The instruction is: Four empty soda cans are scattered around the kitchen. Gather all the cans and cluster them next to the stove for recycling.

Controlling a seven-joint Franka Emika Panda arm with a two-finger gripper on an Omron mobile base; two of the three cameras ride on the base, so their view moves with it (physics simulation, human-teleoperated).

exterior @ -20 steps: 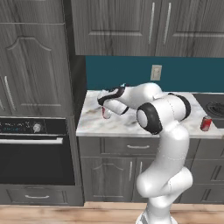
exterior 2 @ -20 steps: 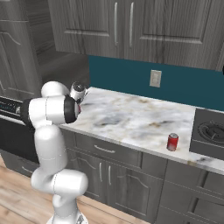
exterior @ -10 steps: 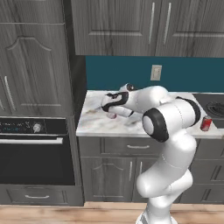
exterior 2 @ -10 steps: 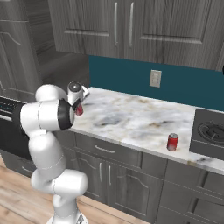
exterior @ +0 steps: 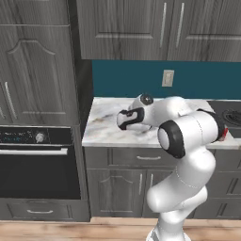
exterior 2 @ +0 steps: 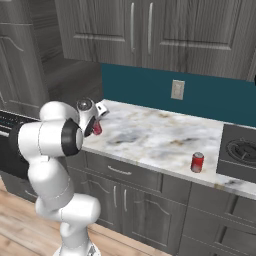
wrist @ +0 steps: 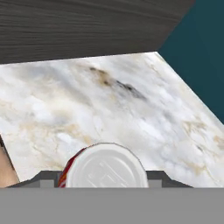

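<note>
Hand view: jaws clenched on red can, silver top up, carried above marble surface for transport. Second can stands nr stove, marking cluster spot.

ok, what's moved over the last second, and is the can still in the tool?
The arm swung right along the marble counter, carrying the tool from the counter's left end toward the middle. It stays shut on a red soda can, whose silver top fills the bottom of the hand view. The second red can near the stove has not shifted; the base stayed put.
</note>
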